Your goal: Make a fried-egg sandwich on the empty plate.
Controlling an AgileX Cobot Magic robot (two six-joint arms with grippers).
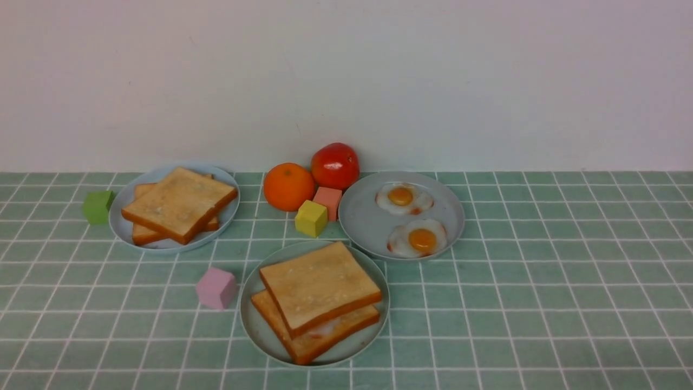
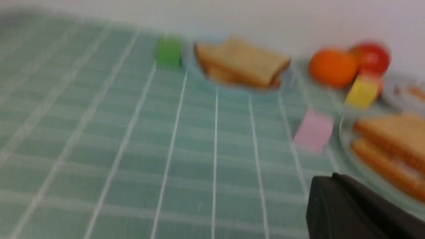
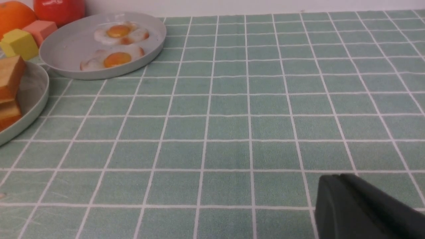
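The fried-egg sandwich [image 1: 319, 295] lies on the mint-green plate [image 1: 254, 330] at the front centre: two toast slices, askew, with a bit of white egg [image 1: 327, 326] showing between them. It also shows blurred in the left wrist view [image 2: 391, 146] and at the edge of the right wrist view [image 3: 9, 89]. Neither gripper shows in the front view. My left gripper [image 2: 332, 177] is shut and empty, low over the cloth beside the plate [image 2: 365, 176]. My right gripper [image 3: 335, 177] is shut and empty over bare cloth, well away from the plate [image 3: 33, 96].
A pile of toast [image 1: 178, 206] sits on a grey-blue plate [image 1: 120, 222] at back left. Two fried eggs [image 1: 419, 238] lie on another plate [image 1: 363, 216]. An orange [image 1: 288, 186], tomato [image 1: 335, 165] and green [image 1: 97, 207], pink [image 1: 216, 288], yellow [image 1: 311, 218] and salmon [image 1: 328, 200] cubes stand around.
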